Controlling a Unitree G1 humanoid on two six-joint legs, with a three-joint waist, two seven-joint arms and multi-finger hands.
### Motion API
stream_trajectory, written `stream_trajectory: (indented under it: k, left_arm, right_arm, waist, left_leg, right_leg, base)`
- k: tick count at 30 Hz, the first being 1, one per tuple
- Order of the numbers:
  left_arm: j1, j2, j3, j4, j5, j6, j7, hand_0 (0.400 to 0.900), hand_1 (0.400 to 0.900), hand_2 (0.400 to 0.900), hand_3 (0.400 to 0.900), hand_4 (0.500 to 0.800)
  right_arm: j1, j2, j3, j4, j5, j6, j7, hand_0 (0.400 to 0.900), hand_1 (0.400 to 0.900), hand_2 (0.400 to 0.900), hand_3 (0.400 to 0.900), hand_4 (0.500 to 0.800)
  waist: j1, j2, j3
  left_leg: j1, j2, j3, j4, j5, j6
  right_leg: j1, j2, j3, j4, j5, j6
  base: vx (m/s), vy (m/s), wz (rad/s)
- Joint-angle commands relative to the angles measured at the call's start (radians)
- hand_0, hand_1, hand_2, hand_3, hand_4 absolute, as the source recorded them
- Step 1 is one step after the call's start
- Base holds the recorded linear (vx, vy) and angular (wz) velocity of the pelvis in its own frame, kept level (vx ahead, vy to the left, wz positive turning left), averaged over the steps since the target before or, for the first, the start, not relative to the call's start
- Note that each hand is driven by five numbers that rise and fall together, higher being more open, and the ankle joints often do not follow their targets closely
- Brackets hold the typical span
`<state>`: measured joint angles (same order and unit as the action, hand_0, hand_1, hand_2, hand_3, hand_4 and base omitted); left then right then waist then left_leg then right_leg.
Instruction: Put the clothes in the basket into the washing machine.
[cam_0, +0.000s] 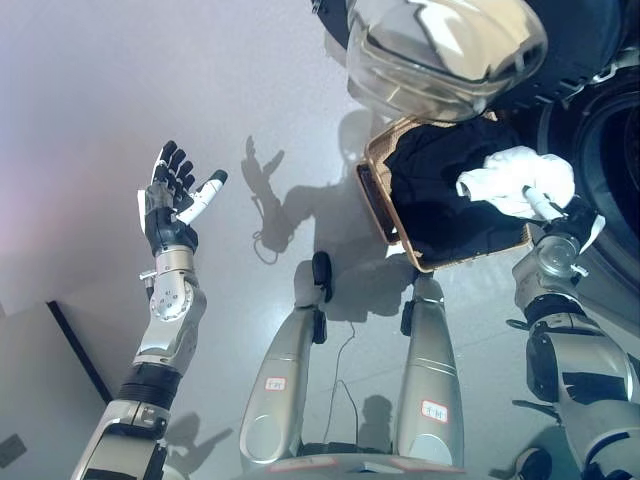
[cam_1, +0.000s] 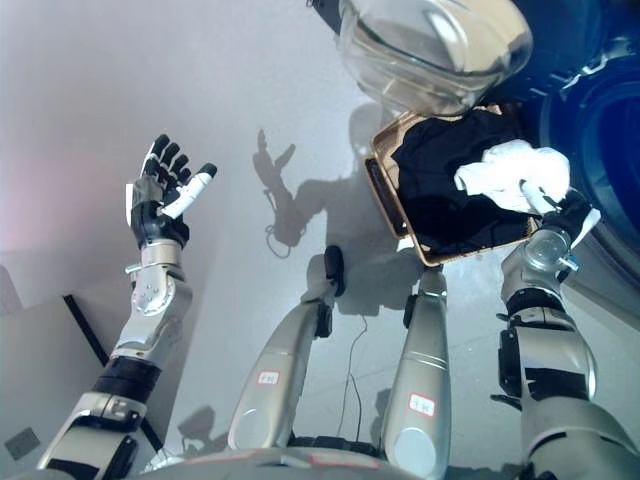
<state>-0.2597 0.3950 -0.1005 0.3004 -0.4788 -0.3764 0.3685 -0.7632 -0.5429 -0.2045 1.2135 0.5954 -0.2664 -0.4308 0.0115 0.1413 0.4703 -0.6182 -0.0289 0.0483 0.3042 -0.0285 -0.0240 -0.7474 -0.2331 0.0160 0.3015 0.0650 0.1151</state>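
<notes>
A tan wicker basket (cam_0: 378, 196) sits on the floor at the upper right, holding dark clothes (cam_0: 440, 190) with a white cloth (cam_0: 515, 178) on top. My right hand (cam_0: 556, 214) is at the basket's right edge, its fingers curled on the white cloth. Above the basket hangs the washing machine's open glass door (cam_0: 440, 50); the dark drum opening (cam_0: 615, 150) lies at the far right. My left hand (cam_0: 175, 200) is raised over bare floor at the left, fingers spread, holding nothing.
Grey floor (cam_0: 120, 90) fills the left and middle. A dark strip and a lighter panel (cam_0: 40, 370) lie at the lower left corner, close to my left arm.
</notes>
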Motion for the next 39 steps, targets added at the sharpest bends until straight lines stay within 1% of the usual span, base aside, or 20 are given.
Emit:
stream_trajectory:
  k: [1, 6, 7, 8, 9, 11, 15, 17, 22, 23, 26, 27, 29, 30, 32, 33, 36, 37, 38, 39]
  left_arm:
    - [0.017, -0.01, 0.073, 0.009, -0.033, -0.106, 0.027, 0.9, 0.9, 0.9, 0.9, 0.8]
    - [0.017, -0.01, 0.07, 0.015, -0.05, -0.103, 0.034, 0.9, 0.9, 0.9, 0.9, 0.8]
    - [0.016, -0.012, 0.069, 0.021, -0.056, -0.102, 0.034, 0.9, 0.9, 0.9, 0.9, 0.8]
    - [0.016, -0.013, 0.068, 0.023, -0.061, -0.101, 0.031, 0.9, 0.9, 0.9, 0.9, 0.8]
    - [0.016, -0.012, 0.068, 0.024, -0.064, -0.102, 0.029, 0.9, 0.9, 0.9, 0.9, 0.8]
    - [0.022, -0.008, 0.07, 0.023, -0.066, -0.102, 0.026, 0.9, 0.9, 0.9, 0.9, 0.8]
    - [0.028, -0.006, 0.076, 0.026, -0.077, -0.104, 0.019, 0.9, 0.9, 0.9, 0.9, 0.8]
    - [0.036, -0.002, 0.091, 0.022, -0.083, -0.111, 0.015, 0.9, 0.9, 0.9, 0.9, 0.8]
    - [0.053, 0.006, 0.107, -0.005, -0.091, -0.132, -0.006, 0.9, 0.9, 0.9, 0.9, 0.8]
    - [0.055, 0.012, 0.11, -0.008, -0.089, -0.137, -0.007, 0.9, 0.9, 0.9, 0.9, 0.8]
    - [0.055, 0.009, 0.117, -0.015, -0.091, -0.14, -0.003, 0.9, 0.9, 0.9, 0.9, 0.8]
    - [0.061, 0.012, 0.123, -0.021, -0.089, -0.141, -0.004, 0.9, 0.9, 0.9, 0.9, 0.8]
    - [0.067, 0.009, 0.128, -0.031, -0.092, -0.143, -0.006, 0.9, 0.9, 0.9, 0.9, 0.8]
    - [0.072, 0.008, 0.129, -0.032, -0.092, -0.143, -0.008, 0.9, 0.9, 0.9, 0.9, 0.8]
    - [0.073, 0.004, 0.127, -0.028, -0.098, -0.143, -0.009, 0.9, 0.9, 0.9, 0.9, 0.8]
    - [0.071, 0.003, 0.125, -0.026, -0.099, -0.144, -0.009, 0.9, 0.9, 0.9, 0.9, 0.8]
    - [0.065, 0.005, 0.125, -0.027, -0.097, -0.148, -0.005, 0.9, 0.9, 0.9, 0.9, 0.8]
    - [0.058, 0.005, 0.121, -0.032, -0.092, -0.148, -0.004, 0.9, 0.9, 0.9, 0.9, 0.8]
    - [0.058, 0.005, 0.122, -0.033, -0.091, -0.148, -0.003, 0.9, 0.9, 0.9, 0.9, 0.8]
    - [0.057, 0.002, 0.12, -0.037, -0.091, -0.148, -0.003, 0.9, 0.9, 0.9, 0.9, 0.8]
  right_arm:
    - [0.075, -0.038, -0.024, -0.004, 0.143, -0.12, -0.055, 0.4, 0.4, 0.4, 0.4, 0.5]
    - [0.043, -0.035, -0.108, -0.002, 0.322, -0.183, -0.055, 0.4, 0.4, 0.4, 0.4, 0.5]
    - [0.036, -0.033, -0.125, -0.001, 0.356, -0.196, -0.056, 0.4, 0.4, 0.4, 0.4, 0.5]
    - [0.029, -0.035, -0.141, -0.003, 0.385, -0.205, -0.057, 0.4, 0.4, 0.4, 0.4, 0.5]
    - [0.022, -0.039, -0.147, -0.007, 0.399, -0.209, -0.055, 0.4, 0.4, 0.4, 0.4, 0.5]
    - [0.009, -0.048, -0.183, -0.021, 0.464, -0.234, -0.049, 0.4, 0.4, 0.4, 0.4, 0.5]
    - [-0.008, -0.079, -0.204, -0.035, 0.494, -0.244, -0.044, 0.4, 0.4, 0.4, 0.4, 0.5]
    - [-0.011, -0.106, -0.218, -0.066, 0.5, -0.26, -0.047, 0.4, 0.4, 0.4, 0.4, 0.5]
    - [-0.032, -0.221, -0.234, -0.082, 0.493, -0.273, -0.052, 0.4, 0.4, 0.4, 0.4, 0.5]
    - [-0.037, -0.247, -0.231, -0.084, 0.486, -0.273, -0.055, 0.4, 0.4, 0.4, 0.4, 0.5]
    - [-0.052, -0.267, -0.222, -0.094, 0.481, -0.282, -0.067, 0.4, 0.4, 0.4, 0.4, 0.5]
    - [-0.058, -0.31, -0.223, -0.113, 0.475, -0.288, -0.067, 0.4, 0.4, 0.4, 0.4, 0.5]
    - [-0.065, -0.346, -0.231, -0.128, 0.483, -0.298, -0.064, 0.4, 0.4, 0.4, 0.4, 0.5]
    - [-0.066, -0.363, -0.236, -0.128, 0.488, -0.305, -0.063, 0.4, 0.4, 0.4, 0.4, 0.5]
    - [-0.07, -0.381, -0.242, -0.122, 0.503, -0.312, -0.056, 0.4, 0.4, 0.4, 0.4, 0.5]
    - [-0.068, -0.383, -0.242, -0.12, 0.509, -0.315, -0.053, 0.4, 0.4, 0.4, 0.4, 0.5]
    - [-0.062, -0.385, -0.235, -0.113, 0.508, -0.313, -0.048, 0.4, 0.4, 0.4, 0.4, 0.5]
    - [-0.058, -0.373, -0.227, -0.109, 0.505, -0.31, -0.049, 0.4, 0.4, 0.4, 0.4, 0.5]
    - [-0.057, -0.371, -0.227, -0.111, 0.505, -0.311, -0.049, 0.778, 0.778, 0.778, 0.778, 0.727]
    - [-0.053, -0.362, -0.23, -0.109, 0.508, -0.312, -0.048, 0.9, 0.9, 0.9, 0.9, 0.8]
  waist:
    - [-0.027, 0.046, -0.09]
    - [-0.03, 0.073, -0.097]
    - [-0.032, 0.077, -0.099]
    - [-0.031, 0.085, -0.104]
    - [-0.031, 0.089, -0.106]
    - [-0.031, 0.103, -0.113]
    - [-0.029, 0.117, -0.117]
    - [-0.029, 0.128, -0.122]
    - [-0.025, 0.141, -0.132]
    - [-0.022, 0.144, -0.136]
    - [-0.021, 0.145, -0.139]
    - [-0.019, 0.147, -0.143]
    - [-0.017, 0.148, -0.149]
    - [-0.015, 0.151, -0.153]
    - [-0.014, 0.15, -0.159]
    - [-0.013, 0.151, -0.161]
    - [-0.015, 0.15, -0.16]
    - [-0.016, 0.153, -0.156]
    - [-0.016, 0.152, -0.158]
    - [-0.016, 0.154, -0.156]
  left_leg:
    - [0.029, 0.035, -0.061, 0.024, -0.096, -0.047]
    - [0.036, 0.027, -0.043, 0.023, -0.103, -0.044]
    - [0.034, 0.023, -0.039, 0.018, -0.094, -0.045]
    - [0.038, 0.024, -0.036, 0.017, -0.102, -0.045]
    - [0.035, 0.02, -0.033, 0.013, -0.094, -0.044]
    - [0.043, 0.019, -0.03, 0.009, -0.103, -0.045]
    - [0.048, 0.019, -0.022, -0.003, -0.091, -0.047]
    - [0.059, 0.029, -0.016, -0.021, -0.091, -0.051]
    - [0.06, 0.046, -0.019, -0.07, -0.059, -0.067]
    - [0.064, 0.052, -0.02, -0.082, -0.06, -0.071]
    - [0.065, 0.058, -0.017, -0.104, -0.042, -0.076]
    - [0.074, 0.066, -0.019, -0.121, -0.042, -0.081]
    - [0.076, 0.069, -0.02, -0.143, -0.023, -0.088]
    - [0.082, 0.071, -0.022, -0.153, -0.025, -0.091]
    - [0.087, 0.072, -0.022, -0.18, -0.005, -0.097]
    - [0.095, 0.075, -0.023, -0.19, -0.008, -0.098]
    - [0.089, 0.077, -0.021, -0.202, 0.007, -0.102]
    - [0.085, 0.079, -0.019, -0.205, 0.008, -0.102]
    - [0.083, 0.079, -0.019, -0.206, 0.009, -0.102]
    - [0.078, 0.078, -0.019, -0.205, 0.009, -0.102]
  right_leg:
    - [0.02, -0.057, 0.003, -0.052, 0.062, 0.046]
    - [0.016, -0.067, 0.018, -0.059, 0.066, 0.05]
    - [0.013, -0.072, 0.021, -0.066, 0.074, 0.049]
    - [0.015, -0.071, 0.024, -0.063, 0.066, 0.051]
    - [0.011, -0.075, 0.028, -0.068, 0.075, 0.05]
    - [0.007, -0.075, 0.036, -0.063, 0.064, 0.053]
    - [-0.004, -0.076, 0.046, -0.06, 0.067, 0.051]
    - [-0.01, -0.069, 0.048, -0.053, 0.053, 0.052]
    - [-0.042, -0.057, 0.051, -0.044, 0.047, 0.048]
    - [-0.047, -0.054, 0.049, -0.041, 0.036, 0.051]
    - [-0.067, -0.049, 0.052, -0.038, 0.042, 0.048]
    - [-0.075, -0.044, 0.053, -0.028, 0.029, 0.05]
    - [-0.091, -0.04, 0.054, -0.022, 0.033, 0.047]
    - [-0.092, -0.037, 0.053, -0.017, 0.021, 0.048]
    - [-0.1, -0.036, 0.052, -0.017, 0.027, 0.046]
    - [-0.1, -0.034, 0.049, -0.012, 0.016, 0.048]
    - [-0.117, -0.029, 0.05, -0.012, 0.024, 0.045]
    - [-0.132, -0.027, 0.052, -0.007, 0.024, 0.044]
    - [-0.137, -0.027, 0.053, -0.004, 0.024, 0.044]
    - [-0.144, -0.026, 0.056, -0.002, 0.025, 0.044]
  base:
    - [0.02, 0.049, -0.05]
    - [0.0, 0.043, -0.05]
    - [0.01, 0.039, -0.04]
    - [-0.02, 0.035, -0.02]
    - [0.01, 0.031, -0.06]
    - [0.03, 0.031, -0.09]
    - [0.02, -0.009, -0.09]
    - [0.02, -0.053, -0.09]
    - [0.01, -0.07, -0.01]
    - [-0.01, -0.069, -0.01]
    - [0.0, -0.07, 0.01]
    - [0.03, -0.062, 0.02]
    - [0.04, -0.065, 0.06]
    - [0.03, -0.054, 0.11]
    - [0.03, -0.051, 0.07]
    - [0.05, -0.038, 0.01]
    - [0.0, -0.021, 0.01]
    - [-0.03, -0.023, 0.02]
    - [-0.01, -0.032, 0.03]
    - [0.0, 0.0, 0.0]
